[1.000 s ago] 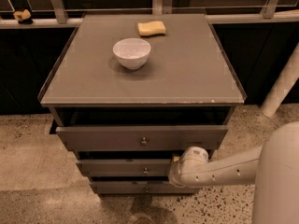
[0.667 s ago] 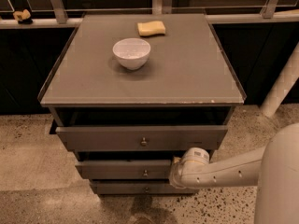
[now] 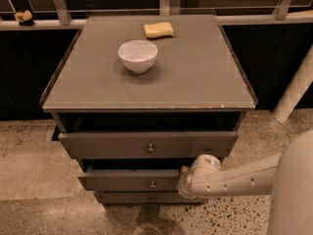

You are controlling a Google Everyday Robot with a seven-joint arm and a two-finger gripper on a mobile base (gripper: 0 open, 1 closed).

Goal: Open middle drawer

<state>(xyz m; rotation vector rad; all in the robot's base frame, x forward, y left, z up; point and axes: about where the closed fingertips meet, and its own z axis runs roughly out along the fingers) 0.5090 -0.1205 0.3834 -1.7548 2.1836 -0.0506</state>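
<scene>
The middle drawer (image 3: 122, 180) is the second of three grey-brown fronts under the cabinet top, with a small round metal knob (image 3: 152, 184) at its centre. It stands pulled out a little, with a dark gap above it. The top drawer (image 3: 146, 143) stands out further. The bottom drawer (image 3: 142, 198) sits furthest back. My gripper (image 3: 185, 180) is at the end of the white arm, which comes in from the right. It is against the right part of the middle drawer front, well to the right of the knob.
A white bowl (image 3: 138, 56) and a yellow sponge (image 3: 158, 30) lie on the cabinet top (image 3: 195, 77). A railing (image 3: 146, 18) runs behind the cabinet, and a white post (image 3: 293, 89) leans at the right. The speckled floor (image 3: 39, 199) lies in front.
The arm and gripper have barely moved at the middle drawer front. The middle drawer has come out a little further.
</scene>
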